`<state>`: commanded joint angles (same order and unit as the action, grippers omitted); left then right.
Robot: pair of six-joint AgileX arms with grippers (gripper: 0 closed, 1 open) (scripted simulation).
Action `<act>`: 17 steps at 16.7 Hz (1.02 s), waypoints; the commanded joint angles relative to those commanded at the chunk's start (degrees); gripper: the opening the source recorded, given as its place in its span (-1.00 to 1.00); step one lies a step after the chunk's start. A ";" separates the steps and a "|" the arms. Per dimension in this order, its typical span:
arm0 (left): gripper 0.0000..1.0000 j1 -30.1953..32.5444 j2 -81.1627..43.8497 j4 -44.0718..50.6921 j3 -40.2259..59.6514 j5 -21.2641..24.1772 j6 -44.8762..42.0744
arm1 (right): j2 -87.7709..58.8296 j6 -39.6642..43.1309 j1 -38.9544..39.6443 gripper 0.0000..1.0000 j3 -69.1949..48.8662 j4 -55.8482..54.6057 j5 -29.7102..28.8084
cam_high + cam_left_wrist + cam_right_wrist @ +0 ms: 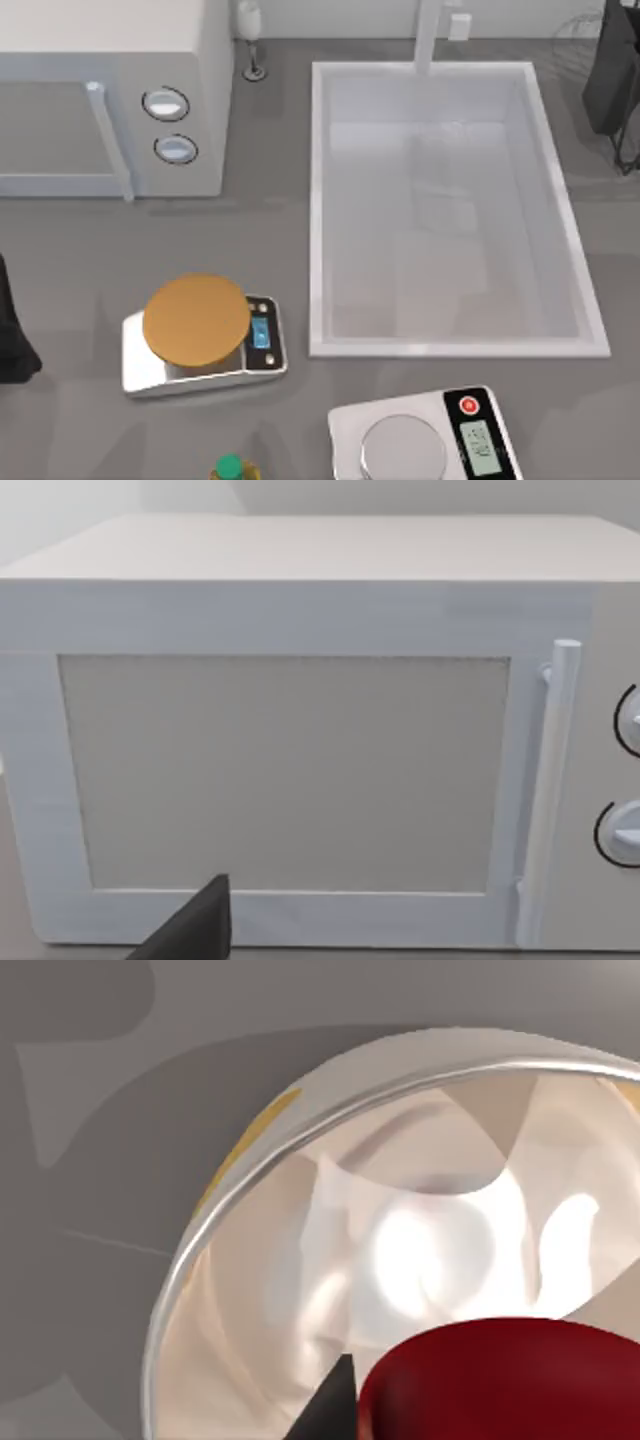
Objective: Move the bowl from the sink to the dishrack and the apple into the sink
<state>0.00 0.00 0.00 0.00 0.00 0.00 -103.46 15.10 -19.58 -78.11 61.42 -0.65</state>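
Note:
The white sink (318,210) has nothing in its basin in the top view. The bowl is out of the top view. My right arm (612,80) is at the table's far right, beyond the sink's back corner. In the right wrist view the glossy red apple (500,1385) sits close up, and one dark finger (330,1405) of my right gripper presses against its side, shut on it. Behind the apple lies the shiny, silver-rimmed round bowl (250,1200) with a pale inside. My left arm (10,340) is parked at the table's left edge, facing the microwave.
A white microwave (110,90) stands at the back left, a wine glass (252,40) beside it. A scale with an orange disc (196,320) sits left of the sink. A silver-plate scale (405,450) and a green-capped bottle (230,468) are at the front. The faucet (428,35) rises behind the sink.

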 joint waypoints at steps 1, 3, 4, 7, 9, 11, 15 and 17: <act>1.00 0.00 0.00 0.00 0.00 0.00 0.00 | 0.71 0.02 -0.01 -1.00 -1.88 2.46 0.00; 1.00 0.00 0.00 0.00 0.00 0.00 0.00 | 1.85 0.05 -0.02 -1.00 -4.56 5.66 0.00; 1.00 0.00 0.00 0.00 0.00 0.00 0.00 | 2.22 0.06 -0.01 -1.00 -5.20 6.39 -0.01; 1.00 0.00 0.00 0.00 0.00 0.00 0.00 | 2.31 0.06 -0.01 -1.00 -5.33 6.55 -0.01; 1.00 0.00 0.00 0.00 0.00 0.00 0.00 | 2.09 -0.04 0.08 -1.00 -5.18 6.40 0.01; 1.00 0.00 0.00 0.00 0.00 0.00 0.00 | 2.03 -0.45 1.68 -1.00 -4.84 4.65 -0.49; 1.00 0.00 0.00 0.00 0.00 0.00 0.00 | 2.16 -2.60 10.05 -1.00 -2.37 -6.24 -3.47; 1.00 0.00 0.00 0.00 0.00 0.00 0.00 | 2.35 -4.11 15.89 -1.00 -0.18 -15.33 -5.93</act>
<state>0.00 0.00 0.00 0.00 0.00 0.00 -101.11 10.98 -3.69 -78.29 46.09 -6.58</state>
